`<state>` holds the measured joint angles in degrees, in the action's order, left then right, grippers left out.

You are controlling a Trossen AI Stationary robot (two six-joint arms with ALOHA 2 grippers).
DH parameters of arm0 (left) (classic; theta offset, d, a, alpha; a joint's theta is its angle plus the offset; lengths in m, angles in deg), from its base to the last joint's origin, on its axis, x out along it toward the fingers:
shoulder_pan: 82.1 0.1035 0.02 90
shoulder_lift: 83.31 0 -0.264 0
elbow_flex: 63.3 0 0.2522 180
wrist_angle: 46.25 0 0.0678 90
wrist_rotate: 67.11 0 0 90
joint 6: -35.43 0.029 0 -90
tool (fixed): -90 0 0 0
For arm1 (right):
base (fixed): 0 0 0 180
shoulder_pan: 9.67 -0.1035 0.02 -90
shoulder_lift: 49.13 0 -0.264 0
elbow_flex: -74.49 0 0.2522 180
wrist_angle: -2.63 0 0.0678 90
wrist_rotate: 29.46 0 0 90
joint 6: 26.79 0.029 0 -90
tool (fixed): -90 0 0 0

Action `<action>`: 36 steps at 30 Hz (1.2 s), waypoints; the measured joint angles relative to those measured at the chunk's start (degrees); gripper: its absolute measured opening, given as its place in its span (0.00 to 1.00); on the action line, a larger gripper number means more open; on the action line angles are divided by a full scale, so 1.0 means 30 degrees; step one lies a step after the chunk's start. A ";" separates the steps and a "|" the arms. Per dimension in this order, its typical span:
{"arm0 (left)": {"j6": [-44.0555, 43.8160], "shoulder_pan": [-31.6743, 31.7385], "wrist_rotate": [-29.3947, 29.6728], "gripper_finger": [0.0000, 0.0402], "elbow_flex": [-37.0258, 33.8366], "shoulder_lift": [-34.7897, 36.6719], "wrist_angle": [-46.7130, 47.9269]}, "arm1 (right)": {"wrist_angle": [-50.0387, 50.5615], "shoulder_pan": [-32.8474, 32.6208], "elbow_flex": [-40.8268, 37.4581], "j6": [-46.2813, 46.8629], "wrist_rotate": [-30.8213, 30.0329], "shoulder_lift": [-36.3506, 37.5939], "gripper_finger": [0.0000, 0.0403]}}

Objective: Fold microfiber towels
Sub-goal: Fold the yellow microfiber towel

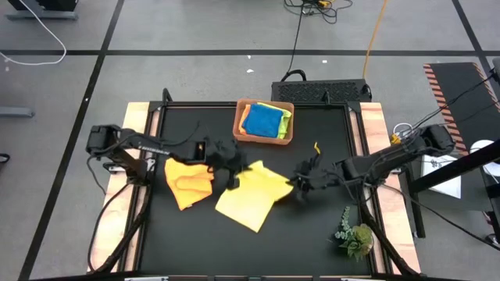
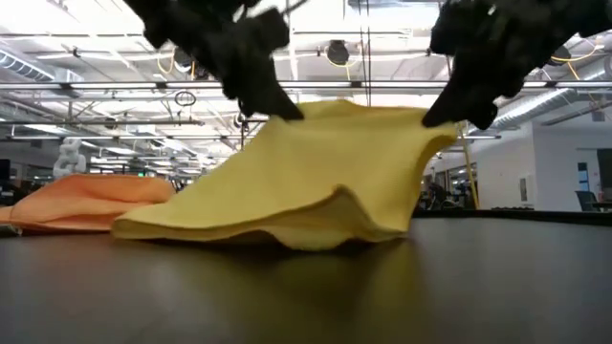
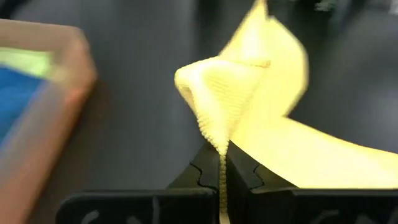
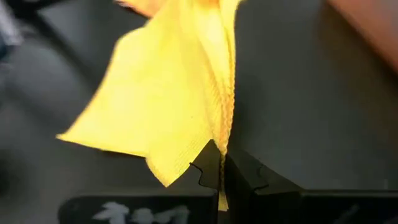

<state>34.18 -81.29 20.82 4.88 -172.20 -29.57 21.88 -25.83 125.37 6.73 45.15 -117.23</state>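
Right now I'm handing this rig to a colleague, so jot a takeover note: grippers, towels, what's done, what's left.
Left gripper: shut on one edge of the yellow towel, mid-table.
Right gripper: shut on the opposite edge; both held sides are lifted, the rest lies on the table.
Orange towel: rumpled beside it on the left arm's side, not neatly folded.
Blue towel and lime green towel: in the tray.
Left: finish folding the yellow, then the orange.

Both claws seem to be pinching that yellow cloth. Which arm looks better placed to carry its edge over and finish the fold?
Neither clearly; probably both together. The left gripper and the right gripper are each shut on an edge of the yellow towel, lifting those edges off the table. The orange towel lies beside the left.
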 joint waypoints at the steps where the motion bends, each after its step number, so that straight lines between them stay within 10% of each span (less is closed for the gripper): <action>1: 0.0196 0.0504 -0.0152 0.01 -0.0306 -0.0009 -0.0552 | 0.0261 0.0398 0.0000 -0.0201 -0.0111 0.0000 0.00; 19: 0.4067 0.2969 -0.1977 0.01 -0.2721 0.0148 -0.3236 | -0.4857 0.2081 -0.0007 -0.4431 0.2183 -0.0445 0.00; 36: 0.7254 0.1074 -0.0632 0.00 -0.7547 0.0261 -0.8859 | -1.0280 0.1620 -0.0015 -0.4610 0.5265 -0.6387 0.00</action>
<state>55.95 -78.07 18.92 -17.76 -171.42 -56.14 -8.96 -20.97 125.33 -7.10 60.94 -136.39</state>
